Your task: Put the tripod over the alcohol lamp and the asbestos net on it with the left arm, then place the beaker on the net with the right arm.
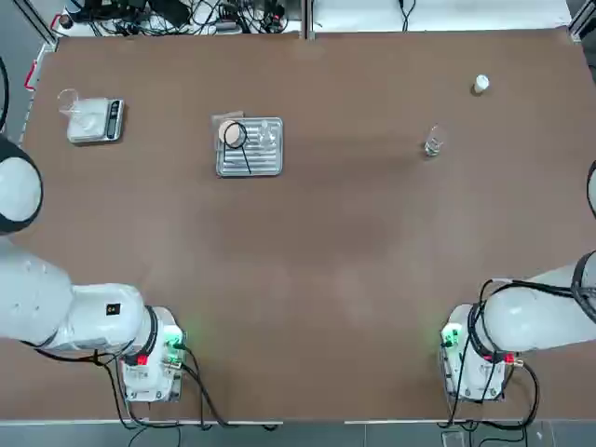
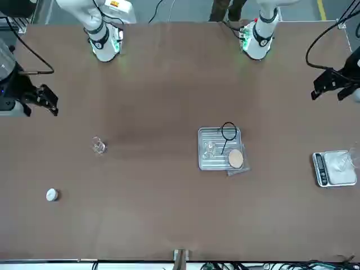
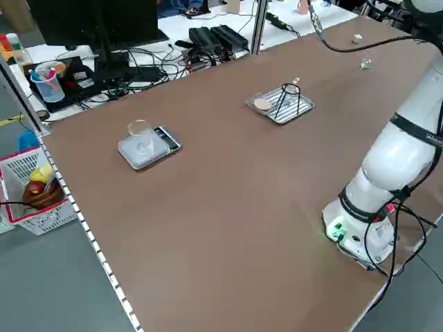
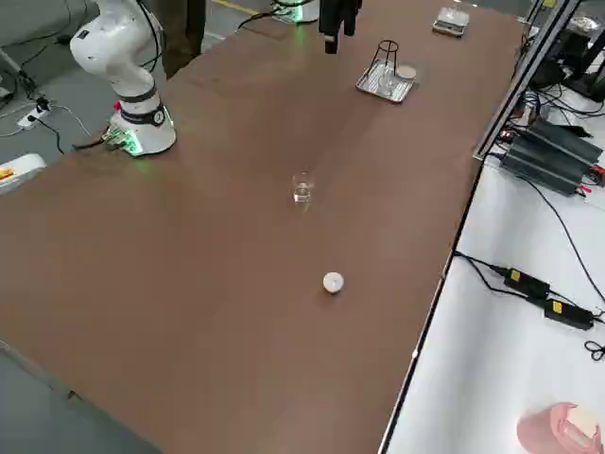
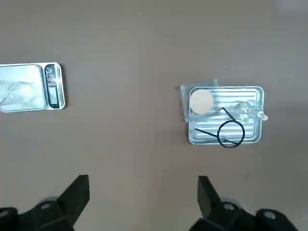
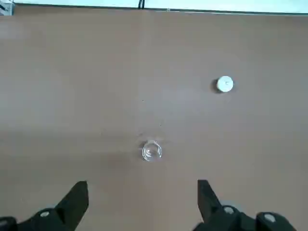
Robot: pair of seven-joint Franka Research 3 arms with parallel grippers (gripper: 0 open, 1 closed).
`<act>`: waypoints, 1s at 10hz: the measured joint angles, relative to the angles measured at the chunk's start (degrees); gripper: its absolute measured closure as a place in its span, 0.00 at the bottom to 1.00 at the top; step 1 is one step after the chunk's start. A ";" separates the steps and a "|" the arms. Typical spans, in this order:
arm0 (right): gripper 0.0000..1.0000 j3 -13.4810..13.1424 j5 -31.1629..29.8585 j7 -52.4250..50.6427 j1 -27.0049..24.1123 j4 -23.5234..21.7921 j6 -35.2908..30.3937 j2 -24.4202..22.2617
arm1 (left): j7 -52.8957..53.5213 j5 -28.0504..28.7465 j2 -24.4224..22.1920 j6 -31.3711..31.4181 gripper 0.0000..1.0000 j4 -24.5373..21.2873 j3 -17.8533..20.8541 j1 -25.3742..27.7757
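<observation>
First, the step in hand looks like the left arm taking the thin black wire tripod (image 5: 218,136). It stands on the ribbed silver metal tray (image 5: 252,137), beside the small clear glass alcohol lamp (image 5: 250,111). The left end effector (image 5: 143,179) hangs above the tabletop on the robot's side of the tray, fingers wide apart, holding nothing. I'd close squarely on the ring, light enough not to bend the wire, then lift straight up until the feet clear the lamp's neck. Centre the ring over the lamp and lower slowly; a splayed leg could catch the glass and tip it.

The pale grey mesh asbestos net with its round tan-pink disc (image 5: 201,101) lies at the tray's edge on the tripod's other side, so swing the legs away from it. Its thin edge may be awkward to pinch against the tray.

The tray's raised rim leaves little room for low fingertips, so come down from above. Towards the left side, a flat silver scale (image 5: 23,87) sits well apart.

The right end effector (image 6: 143,184) is parked over its side, also wide open and empty. Below its camera stands the small clear cylindrical glass beaker (image 6: 152,152), with bare tabletop around it and a small white cap-like piece (image 6: 225,83) well apart.
</observation>
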 joint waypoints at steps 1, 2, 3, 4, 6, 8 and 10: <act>0.00 -0.01 0.00 0.00 0.00 0.00 0.08 0.00 | 0.00 0.00 0.00 0.00 0.01 0.00 0.00 -0.01; 0.00 -0.02 0.00 0.00 0.00 0.00 0.14 0.00 | 0.00 0.00 0.00 0.00 0.01 0.01 -0.03 -0.04; 0.00 -0.02 0.03 0.00 -0.01 0.00 0.14 0.00 | -0.01 0.00 0.00 0.01 0.01 0.01 -0.14 -0.10; 0.00 -0.03 0.29 -0.03 -0.11 0.00 0.14 0.01 | -0.19 0.00 0.06 0.01 0.01 0.00 -0.33 -0.39; 0.00 -0.10 2.06 -5.05 -1.19 -0.03 0.13 0.07 | -2.52 0.00 0.83 0.01 0.01 -0.02 -1.14 -1.32; 0.00 -0.17 5.43 -12.87 -3.88 -0.08 -0.03 0.22 | -3.82 0.00 2.67 0.08 0.01 -0.19 -2.94 -2.06; 0.00 -0.27 8.08 -22.19 -6.29 -0.38 -0.09 0.40 | -8.76 0.00 5.52 1.04 0.01 -0.24 -4.12 -4.47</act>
